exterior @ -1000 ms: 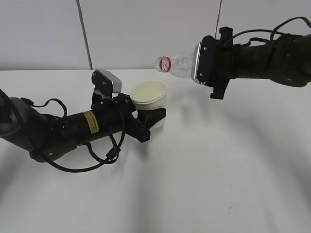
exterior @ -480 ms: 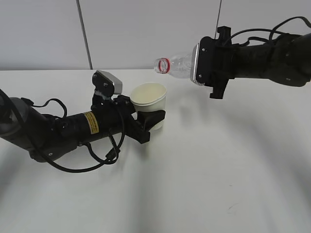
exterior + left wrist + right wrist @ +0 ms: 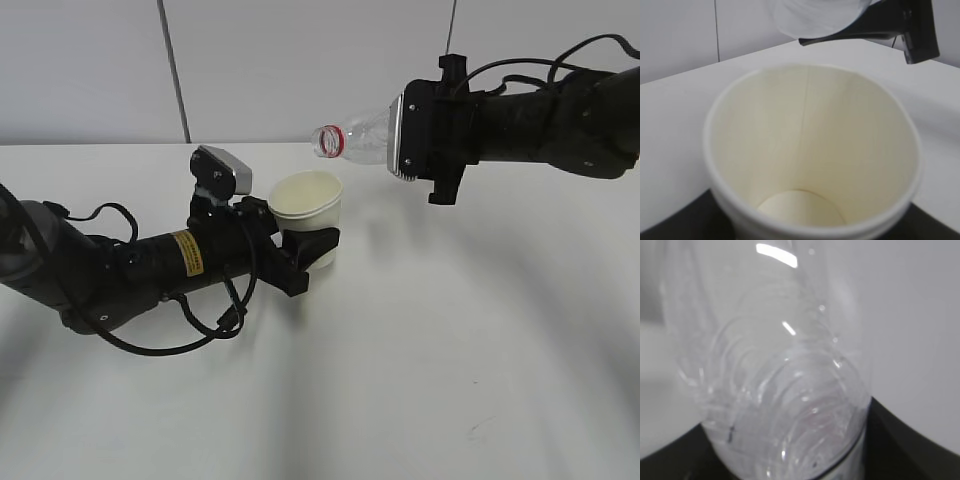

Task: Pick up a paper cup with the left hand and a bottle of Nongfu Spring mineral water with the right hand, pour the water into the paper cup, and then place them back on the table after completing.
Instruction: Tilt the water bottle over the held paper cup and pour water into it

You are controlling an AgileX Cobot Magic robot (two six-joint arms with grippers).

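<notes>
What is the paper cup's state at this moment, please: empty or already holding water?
Empty: the left wrist view shows the paper cup's dry bottom.

Paper cup [image 3: 308, 215] upright, near the centre just above the table [image 3: 420, 380], left hand [image 3: 300, 250] around it. Bottle [image 3: 355, 137] lies sideways above-right, mouth pointing left, in right hand [image 3: 425, 140].
</notes>
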